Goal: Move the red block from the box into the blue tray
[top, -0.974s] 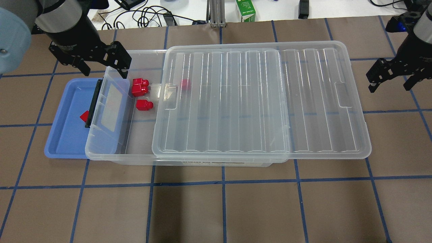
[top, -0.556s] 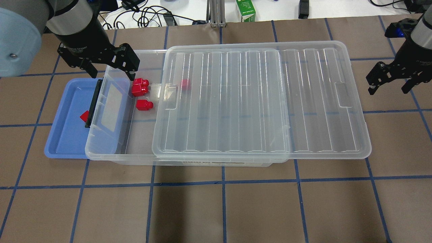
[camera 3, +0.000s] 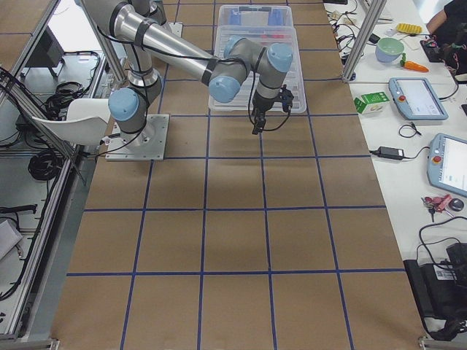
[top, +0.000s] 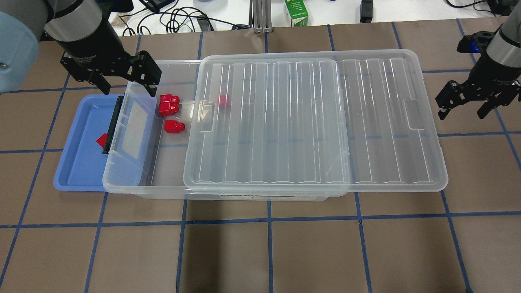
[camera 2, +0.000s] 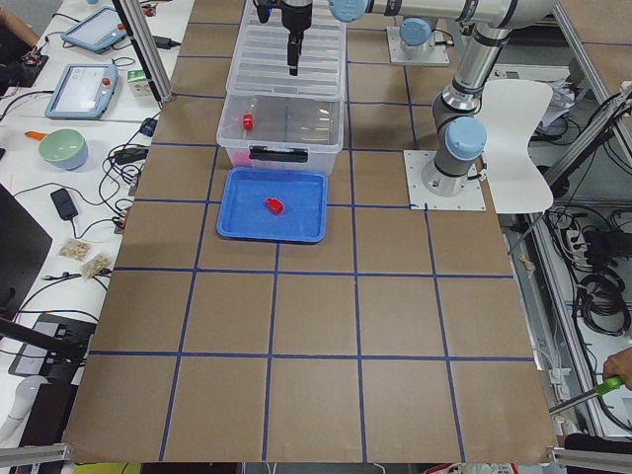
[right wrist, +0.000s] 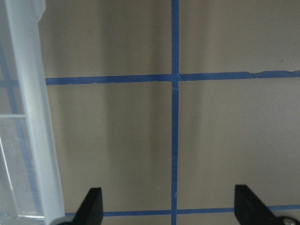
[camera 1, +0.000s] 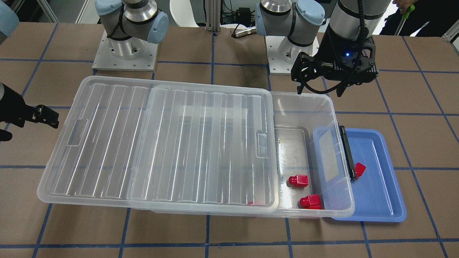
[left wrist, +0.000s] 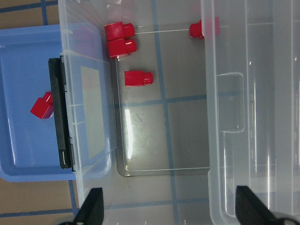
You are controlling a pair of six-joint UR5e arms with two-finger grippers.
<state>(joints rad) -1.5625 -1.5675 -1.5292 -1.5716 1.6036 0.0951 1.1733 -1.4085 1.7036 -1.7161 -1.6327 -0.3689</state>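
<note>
- Three red blocks point(top: 174, 127) are lying in the box's point(top: 171, 190) open end, just below and beside the left gripper point(top: 127, 86), which is hanging wide open.
- The lone one is pointing its knob at the lid point(top: 305, 122).
- One more red block point(top: 101, 140) is sitting in the tray point(top: 77, 162).
- The right gripper point(top: 462, 112), wide too, is hanging far off.

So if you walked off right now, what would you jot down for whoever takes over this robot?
Left tool: open, empty, high over the uncovered end of the box.
Right tool: open, empty, over bare table beside the lid.
Blue tray: holds one red block.
Box: three red blocks in the uncovered part, a fourth under the lid.
Done: one block in the tray.
Left: the other four, if all must go.
</note>
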